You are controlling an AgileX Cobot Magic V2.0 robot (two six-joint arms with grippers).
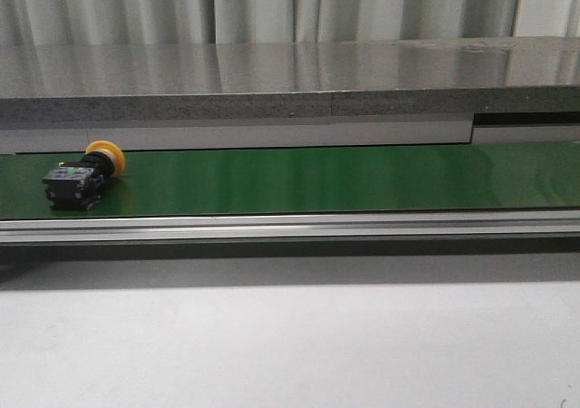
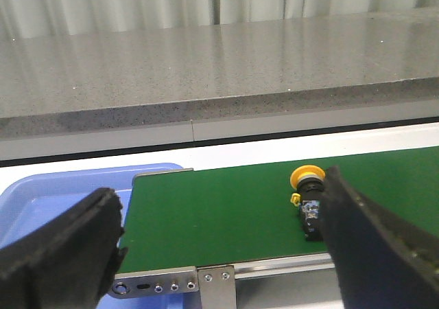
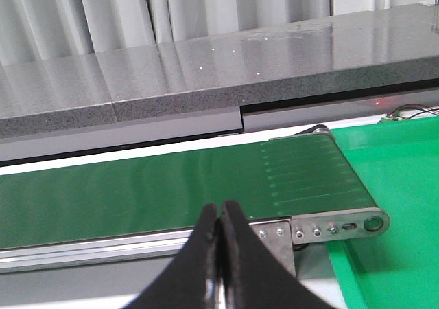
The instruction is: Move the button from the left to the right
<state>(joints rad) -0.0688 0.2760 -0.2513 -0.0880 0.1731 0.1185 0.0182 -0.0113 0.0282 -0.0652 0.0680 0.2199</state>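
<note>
The button lies on its side at the left end of the green conveyor belt, yellow cap toward the back wall and black body toward the front. Neither gripper shows in the front view. In the left wrist view my left gripper is open wide above the belt's left end. The button lies beside the inner edge of one finger, which hides part of its body. My right gripper is shut with nothing in it, hanging in front of the belt near its right end.
A blue bin sits past the belt's left end. A bright green surface lies beyond the right roller. A grey stone ledge runs behind the belt, and an aluminium rail along its front.
</note>
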